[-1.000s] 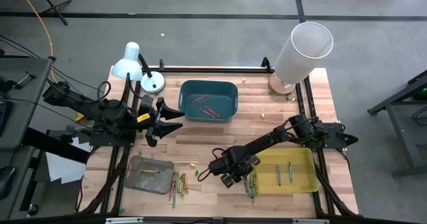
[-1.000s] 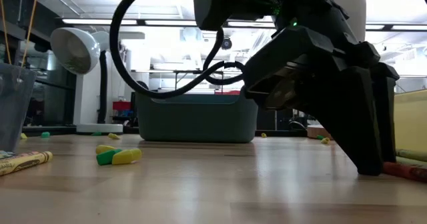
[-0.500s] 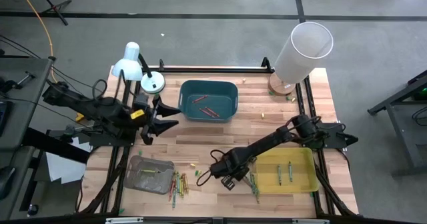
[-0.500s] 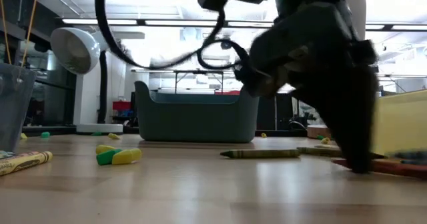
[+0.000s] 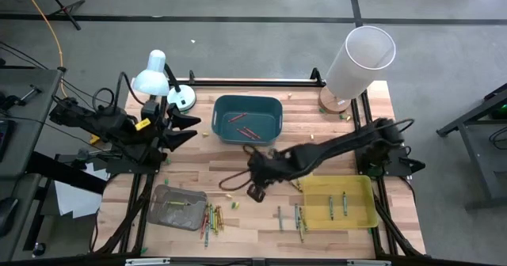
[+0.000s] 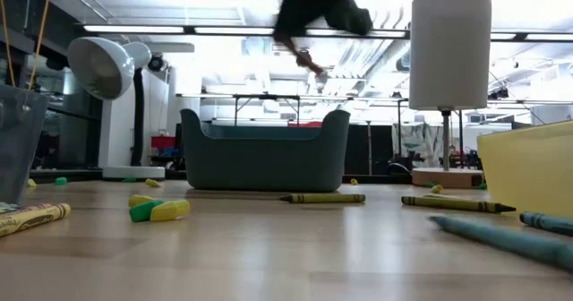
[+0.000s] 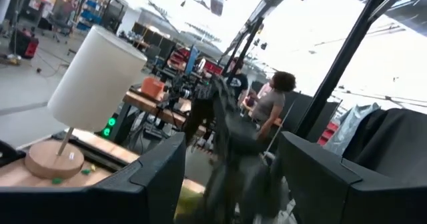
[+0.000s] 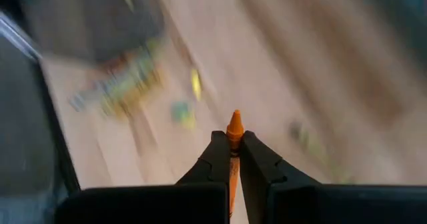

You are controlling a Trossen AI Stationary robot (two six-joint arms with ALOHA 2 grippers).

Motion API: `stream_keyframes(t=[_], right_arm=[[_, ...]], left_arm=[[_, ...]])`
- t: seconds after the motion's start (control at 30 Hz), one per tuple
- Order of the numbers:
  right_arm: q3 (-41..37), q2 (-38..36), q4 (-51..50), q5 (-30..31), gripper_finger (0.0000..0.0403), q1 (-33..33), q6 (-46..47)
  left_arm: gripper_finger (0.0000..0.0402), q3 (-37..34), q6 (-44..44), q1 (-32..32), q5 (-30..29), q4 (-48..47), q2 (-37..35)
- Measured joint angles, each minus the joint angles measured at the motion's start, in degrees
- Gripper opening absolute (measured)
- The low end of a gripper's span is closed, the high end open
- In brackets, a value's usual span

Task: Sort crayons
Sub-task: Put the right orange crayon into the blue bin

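High view looked straight down on a pale wooden slatted table [image 5: 333,135]. A teal plastic bin [image 5: 248,119] sat at the back centre with a few red crayons [image 5: 247,129] lying flat inside. A flat yellow plastic tray [image 5: 342,202] lay at the front right and held green crayons [image 5: 338,203] whose long axes ran front to back. A shallow grey tray [image 5: 179,207] lay at the front left, with a mixed bundle of loose crayons [image 5: 212,218] just beside it, also running roughly front to back. More green crayons [image 5: 297,218] lay on the bare wood just beside the yellow tray's left edge. A white desk lamp [image 5: 154,74] stood at the back left corner, and a tall white cylinder-shaded lamp on a round wooden base [image 5: 358,60] stood at the back right.

The right gripper [image 5: 255,189] reached across the middle of the table, between the teal bin and the grey tray. In the right wrist view its two dark fingers [image 8: 215,159] were pressed together on a thin orange crayon [image 8: 233,127], the pointed tip sticking forward past the fingertips, its long axis in line with the fingers.

The left gripper [image 5: 192,125] waited at the table's left edge beside the white desk lamp, fingers spread wide and empty.

Low view showed a green crayon [image 6: 322,198] lying flat in front of the bin, and small yellow and green foam pieces [image 6: 158,209] on the wood.
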Motion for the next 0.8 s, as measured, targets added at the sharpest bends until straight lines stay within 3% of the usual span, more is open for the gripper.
stream_keyframes(t=[0.17, 0.37, 0.47, 0.7, 0.8], right_arm=[[0.0, -9.21, 4.55, 10.23, 0.0001, -0.88, -10.81], [-1.22, -16.97, 11.04, 12.08, 0.0, -2.55, -20.34], [-8.9, -20.89, 22.92, 10.79, 0.0, -2.73, -23.28], [-34.83, -28.82, 63.49, 6.17, 0.0, -3.49, -22.49], [-38.3, -29.26, 69.08, 5.86, 0.0, -3.73, -21.4]], left_arm=[[0.0229, 0.02, -2.47, 0.0, -0.72, -2.82, 0.71], [0.0229, 0.0, -3.05, 0.0, -2.39, -3.6, 4.48], [0.0229, -0.02, -3.6, -0.02, -2.44, -3.34, 6.87], [0.0229, 0.0, -6.49, -0.02, -2.54, -2.97, 9.64], [0.0229, 0.0, -6.6, -0.02, -3.91, -2.87, 9.71]])
